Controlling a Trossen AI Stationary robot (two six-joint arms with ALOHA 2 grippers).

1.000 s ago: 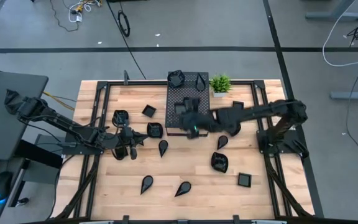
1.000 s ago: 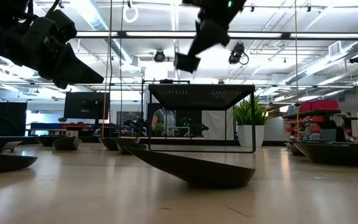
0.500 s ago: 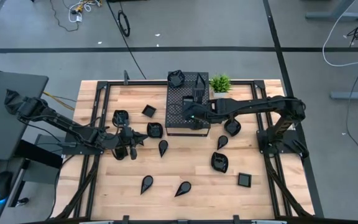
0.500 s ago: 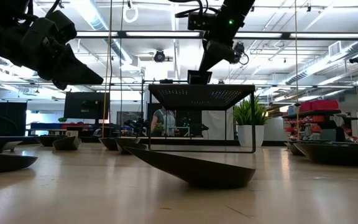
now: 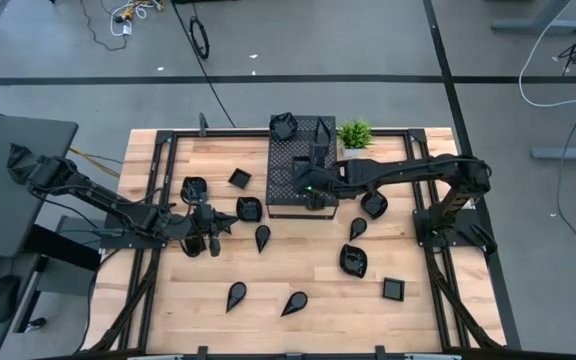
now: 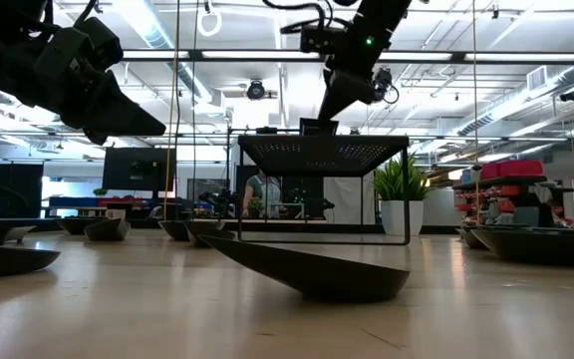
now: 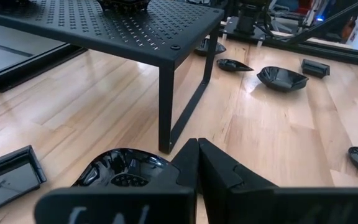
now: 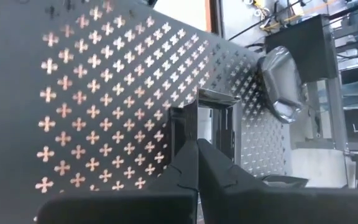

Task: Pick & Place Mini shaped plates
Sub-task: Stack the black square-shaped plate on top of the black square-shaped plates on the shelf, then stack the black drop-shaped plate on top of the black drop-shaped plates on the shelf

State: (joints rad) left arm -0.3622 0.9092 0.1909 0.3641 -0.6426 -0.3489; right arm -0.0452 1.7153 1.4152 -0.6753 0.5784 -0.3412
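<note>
Mini shaped plates point(image 5: 353, 262) lie scattered over the wooden table point(image 5: 448, 310), left, right and near of the black perforated stand point(image 5: 288, 150) at its far middle. Two more sit on the stand's far edge, beside the potted plant point(image 5: 354, 133).

The right gripper point(image 5: 308, 188) hangs over the near half of the stand top. The high view hides what it carries. The right wrist view shows its fingers point(image 8: 188, 155) pinched together on the rim of a square plate point(image 8: 216, 121). The low view shows this plate point(image 6: 319, 126) level with the stand top point(image 6: 322, 152), though contact cannot be judged.

The left gripper point(image 5: 223, 224) is left of the stand with its fingers point(image 7: 219, 165) closed on nothing. The low view places it well above the table. Its wrist view shows a rounded plate point(image 7: 123, 169) just beneath it and a square one point(image 7: 8, 177) beside that.

The stand top around the held plate is bare perforated metal. The table's near left and near right corners are open wood.
</note>
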